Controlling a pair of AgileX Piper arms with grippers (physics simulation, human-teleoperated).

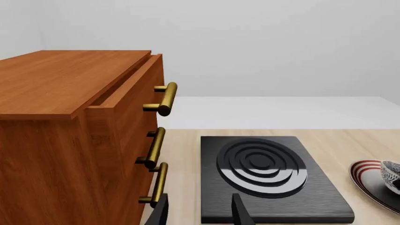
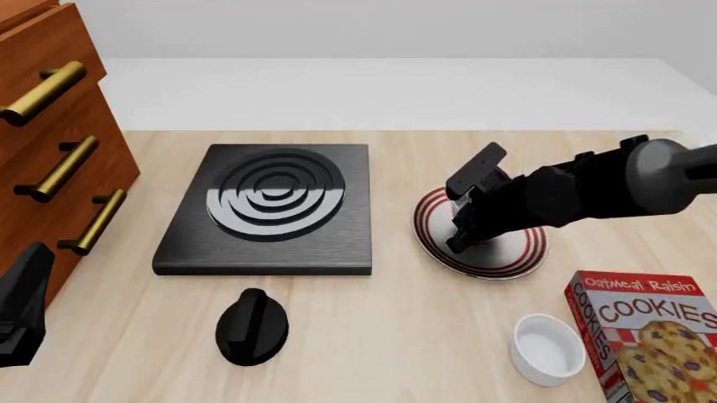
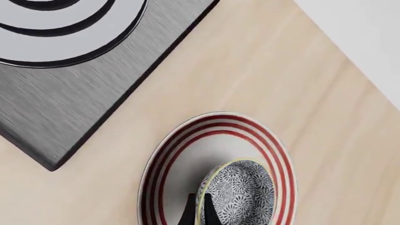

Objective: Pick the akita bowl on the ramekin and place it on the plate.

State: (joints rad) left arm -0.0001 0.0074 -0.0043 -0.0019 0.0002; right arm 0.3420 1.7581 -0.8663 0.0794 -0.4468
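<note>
The akita bowl point(image 3: 240, 197), speckled black and white inside with a pale rim, hangs tilted just over the plate point(image 3: 181, 145). My right gripper point(image 3: 198, 212) is shut on the bowl's rim, one finger inside and one outside. In the front view the right gripper point(image 2: 459, 242) is low over the red-ringed plate point(image 2: 510, 262) and the arm hides the bowl. The ramekin point(image 2: 548, 348), plain white, stands empty near the front right. My left gripper point(image 1: 200, 213) is open and holds nothing. It hovers by the cabinet at the front left point(image 2: 23, 315). The left wrist view catches the plate point(image 1: 366, 180) and bowl point(image 1: 392, 174) at its edge.
A black stove plate point(image 2: 269, 210) with a ringed burner lies left of the plate, and a black knob point(image 2: 253, 327) in front of it. A wooden drawer cabinet point(image 2: 45, 159) with brass handles stands at the left. A cookie box point(image 2: 650, 336) lies at the front right beside the ramekin.
</note>
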